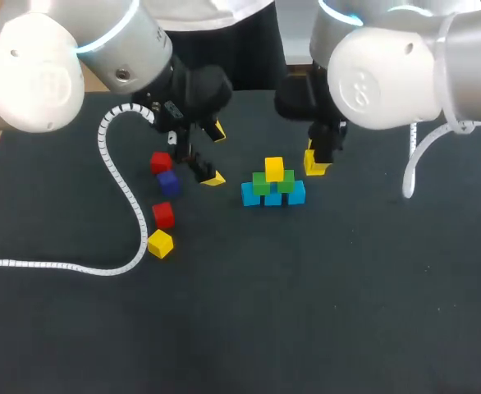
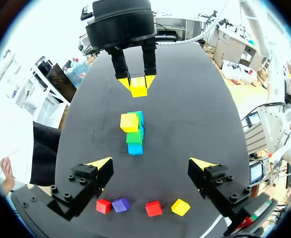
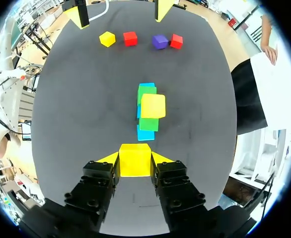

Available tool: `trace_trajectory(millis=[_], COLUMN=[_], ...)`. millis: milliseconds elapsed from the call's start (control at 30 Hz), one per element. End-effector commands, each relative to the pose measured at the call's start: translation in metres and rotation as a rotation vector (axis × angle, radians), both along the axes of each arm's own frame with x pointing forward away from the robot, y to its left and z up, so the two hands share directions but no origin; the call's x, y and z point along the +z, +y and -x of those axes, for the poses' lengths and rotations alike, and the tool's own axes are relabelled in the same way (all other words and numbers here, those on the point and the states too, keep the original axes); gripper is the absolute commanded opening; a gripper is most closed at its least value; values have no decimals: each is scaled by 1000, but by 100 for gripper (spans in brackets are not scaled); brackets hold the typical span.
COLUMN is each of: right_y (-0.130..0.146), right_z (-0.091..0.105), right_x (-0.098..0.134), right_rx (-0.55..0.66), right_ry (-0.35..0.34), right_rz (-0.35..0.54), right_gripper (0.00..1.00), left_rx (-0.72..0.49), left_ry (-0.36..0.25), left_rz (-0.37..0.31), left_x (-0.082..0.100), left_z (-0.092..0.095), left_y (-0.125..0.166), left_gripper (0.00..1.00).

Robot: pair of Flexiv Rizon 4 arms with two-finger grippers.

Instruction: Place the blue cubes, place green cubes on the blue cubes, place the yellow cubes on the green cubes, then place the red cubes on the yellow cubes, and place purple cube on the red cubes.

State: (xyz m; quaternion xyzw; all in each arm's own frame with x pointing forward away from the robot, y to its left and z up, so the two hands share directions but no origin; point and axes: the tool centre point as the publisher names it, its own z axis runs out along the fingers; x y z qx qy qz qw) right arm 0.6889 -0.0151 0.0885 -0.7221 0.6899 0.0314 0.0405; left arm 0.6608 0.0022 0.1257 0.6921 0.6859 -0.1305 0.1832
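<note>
In the middle of the table stands a stack: three blue cubes in a row, two green cubes on them, and one yellow cube on top. My right gripper hangs just right of the stack, shut on a second yellow cube, with the stack ahead of it. My left gripper hovers open and empty left of the stack. Loose on the left lie a red cube, a purple cube, another red cube and a yellow cube.
A white coiled cable from my left arm trails over the table's left side, close to the loose cubes. The black table spreads wide in front of the stack.
</note>
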Motion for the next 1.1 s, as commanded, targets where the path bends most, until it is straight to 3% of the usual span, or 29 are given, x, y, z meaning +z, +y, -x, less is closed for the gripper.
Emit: trace_trajectory(millis=[33, 1100], right_y=[2, 26], right_z=[2, 2], right_x=[-4, -14], right_rx=[-5, -22], right_ry=[0, 1], right_rz=[5, 53], right_gripper=[0, 0], left_rx=[-3, -3], left_ry=[0, 0], left_rz=[3, 3], left_x=[0, 0], left_z=[0, 0], left_y=[1, 1], left_gripper=[100, 100])
